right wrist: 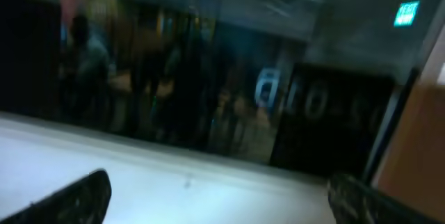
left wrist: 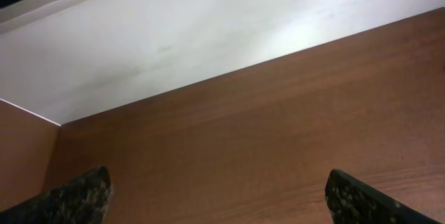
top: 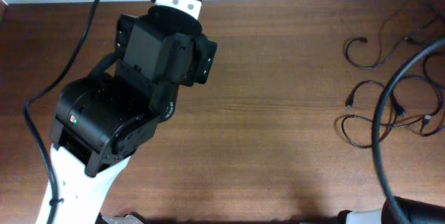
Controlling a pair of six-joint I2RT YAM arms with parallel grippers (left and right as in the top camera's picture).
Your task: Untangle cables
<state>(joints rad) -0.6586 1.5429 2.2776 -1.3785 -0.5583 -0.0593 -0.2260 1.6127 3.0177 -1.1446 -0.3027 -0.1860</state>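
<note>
The cables (top: 363,85) are several thin black cords with small plugs, lying in loose overlapping loops at the right side of the brown table (top: 278,113). They show only in the overhead view. My left arm (top: 139,78) is at the far left, well away from them, reaching toward the back edge. My left gripper (left wrist: 219,182) is open and empty over bare wood near the table's back edge. My right gripper (right wrist: 219,182) is open and empty, raised and facing a white ledge and dark glass; that view is blurred. No cable shows in either wrist view.
A thick black arm wire (top: 381,133) arcs over the cable pile at the right. Another arm wire (top: 83,36) curves along the left side. The right arm's base (top: 417,213) is at the bottom right corner. A white wall (left wrist: 208,36) borders the table's back edge.
</note>
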